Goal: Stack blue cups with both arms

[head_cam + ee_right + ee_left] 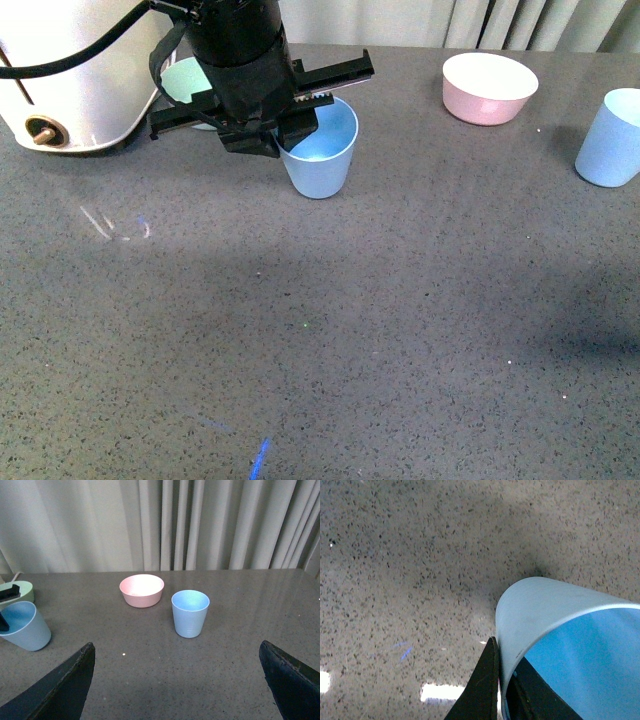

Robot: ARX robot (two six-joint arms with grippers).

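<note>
My left gripper (285, 140) is shut on the rim of a light-blue cup (322, 150), one finger inside and one outside the wall. The cup is tilted at the far middle-left of the table; whether its base touches the surface I cannot tell. In the left wrist view the cup (555, 615) fills the lower right, with a black finger (482, 690) against its wall. The second blue cup (610, 138) stands upright at the far right edge. It also shows in the right wrist view (190, 613), ahead of my open, empty right gripper (180, 690). The right arm is out of the front view.
A pink bowl (489, 87) sits at the back right, also in the right wrist view (142, 590). A mint-green bowl (185, 78) is partly hidden behind the left arm. A white appliance (70, 85) stands at the back left. Grey speckled tabletop (350, 340) spans the foreground.
</note>
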